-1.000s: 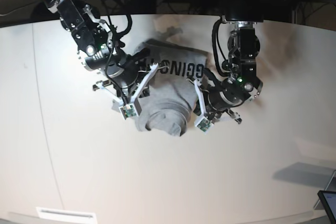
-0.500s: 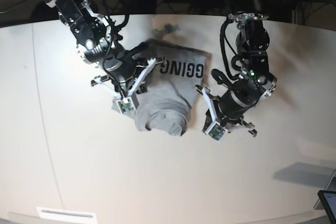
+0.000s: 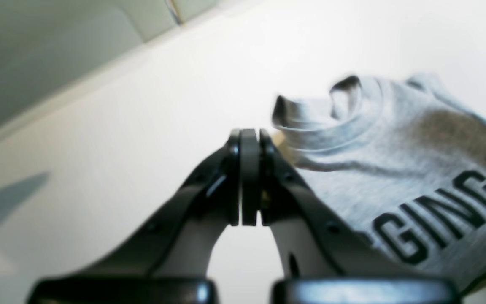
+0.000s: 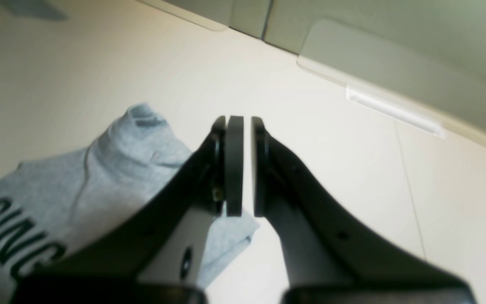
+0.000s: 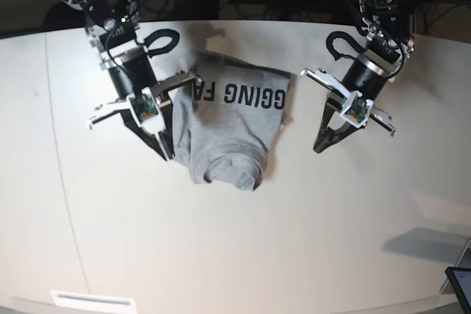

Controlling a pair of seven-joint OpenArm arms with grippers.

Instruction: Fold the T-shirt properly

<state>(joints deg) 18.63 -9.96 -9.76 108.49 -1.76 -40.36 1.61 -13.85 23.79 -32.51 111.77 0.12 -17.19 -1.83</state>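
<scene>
Grippers, left (image 5: 318, 146) and right (image 5: 166, 154), have lifted off the T-shirt (image 5: 228, 134); both closed, empty.

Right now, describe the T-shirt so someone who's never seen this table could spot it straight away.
On the pale table, look between the two black arms, toward the far edge. The T-shirt lies there as a folded heather-grey bundle. It is the only cloth on the table, with black block capitals across it and its collar nearest the camera.

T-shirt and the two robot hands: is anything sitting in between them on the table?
No. Only bare table lies between the T-shirt and the left hand, and the right hand is right at the shirt's edge. Both hands are shut and empty.
</scene>
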